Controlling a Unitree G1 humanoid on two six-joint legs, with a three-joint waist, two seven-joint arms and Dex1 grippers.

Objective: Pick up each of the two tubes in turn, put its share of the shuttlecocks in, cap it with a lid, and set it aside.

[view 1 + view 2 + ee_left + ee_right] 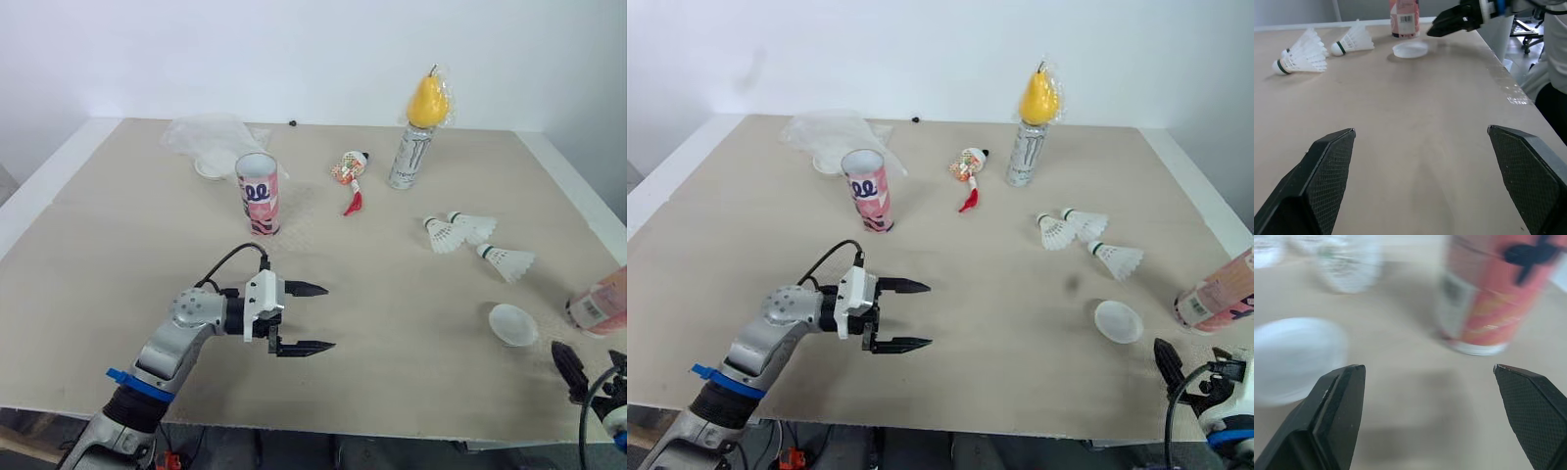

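My left gripper [329, 316] spread open, empty, low over worktop [108, 245]; first tube [259, 193] upright beyond it. My right gripper [1427, 367] open too; lid [1293, 357] and second tube [1484, 298] just ahead, three shuttlecocks [460, 231] farther out.

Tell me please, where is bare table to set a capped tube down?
Bare table lies along the left edge, left of the upright tube, and in the middle, between the left gripper and the shuttlecocks. The right side is crowded: shuttlecocks, lid, second tube.
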